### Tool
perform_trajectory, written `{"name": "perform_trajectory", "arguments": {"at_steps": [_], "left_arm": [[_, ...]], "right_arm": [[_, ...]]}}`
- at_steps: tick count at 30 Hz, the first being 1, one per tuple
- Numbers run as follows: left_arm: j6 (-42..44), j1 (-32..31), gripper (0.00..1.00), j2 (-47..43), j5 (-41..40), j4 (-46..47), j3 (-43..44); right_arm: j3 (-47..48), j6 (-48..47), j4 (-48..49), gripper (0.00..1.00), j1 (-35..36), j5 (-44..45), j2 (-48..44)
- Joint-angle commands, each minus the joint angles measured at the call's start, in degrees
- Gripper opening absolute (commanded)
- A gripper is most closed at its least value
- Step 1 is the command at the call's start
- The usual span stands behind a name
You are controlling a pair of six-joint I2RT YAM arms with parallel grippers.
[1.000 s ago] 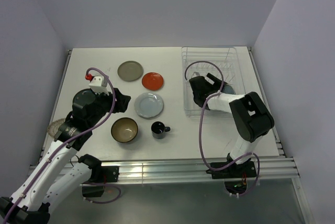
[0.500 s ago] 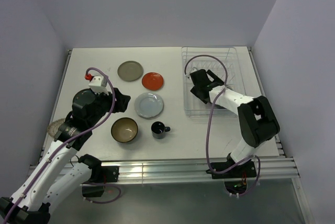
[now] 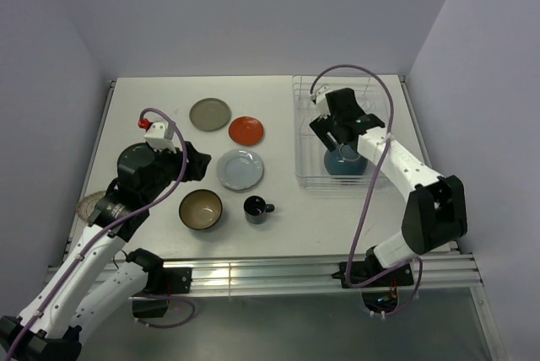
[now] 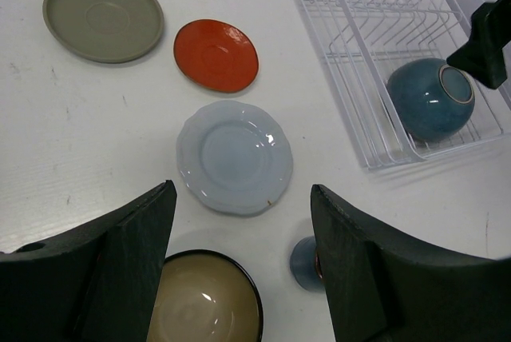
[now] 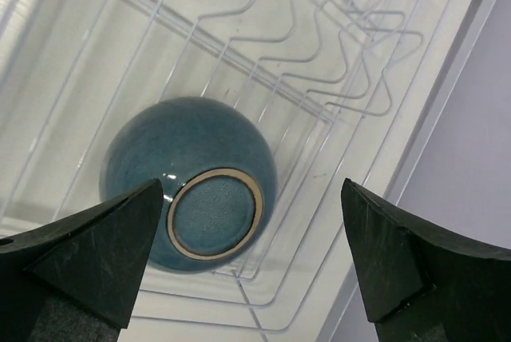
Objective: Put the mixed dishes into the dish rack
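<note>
Table (image 3: 152,99) holds rack (image 4: 367,6), bowl (image 3: 201,209), mug (image 3: 255,207), grey plate (image 3: 209,113), orange plate (image 3: 245,130), pale plate (image 3: 240,169).

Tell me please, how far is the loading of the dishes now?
Done: the teal-blue bowl lies upside down in the dish rack. In hand: nothing; the right claw hangs open above that bowl, the left claw open over the table. Left: olive-brown bowl, black mug, grey-olive plate, orange-red plate and pale blue plate, all on the table.

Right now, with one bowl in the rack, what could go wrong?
The teal bowl lies foot-up in the rack, so it may roll when more dishes arrive. The open left gripper hangs to the left of the pale plate, with the brown bowl and mug close; a low plate is hard to pinch, and a finger could knock the mug.
</note>
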Motion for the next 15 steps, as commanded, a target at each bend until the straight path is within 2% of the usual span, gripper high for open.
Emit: {"name": "perform_trajectory", "arguments": {"at_steps": [1,5,6,10,12,14,15], "left_arm": [[1.59,0.40,0.75,0.20,1.92,2.16,-0.51],[1.76,0.40,0.75,0.29,4.02,3.12,-0.77],[1.85,0.40,0.75,0.38,4.55,3.30,-0.86],[1.41,0.31,0.75,1.34,6.40,3.65,-0.95],[1.06,0.31,0.74,1.78,6.93,3.65,-0.78],[0.71,0.31,0.74,2.13,7.36,3.21,-0.43],[0.62,0.31,0.74,2.05,7.63,3.04,-0.42]], "right_arm": [[4.56,2.70,-3.76,1.00,-1.57,-7.31,-3.90],[6.49,4.20,-6.31,1.00,-3.59,-17.84,-7.23],[6.67,4.20,-6.84,1.00,-4.03,-24.48,-7.68],[6.14,4.47,-7.28,0.97,-7.72,-38.49,-6.55],[6.49,2.46,-9.03,0.91,-10.35,-46.55,-2.95],[6.50,1.40,-9.91,0.88,-11.59,-50.89,0.82],[7.11,0.52,-11.66,0.80,-12.20,-52.83,1.97]]}}
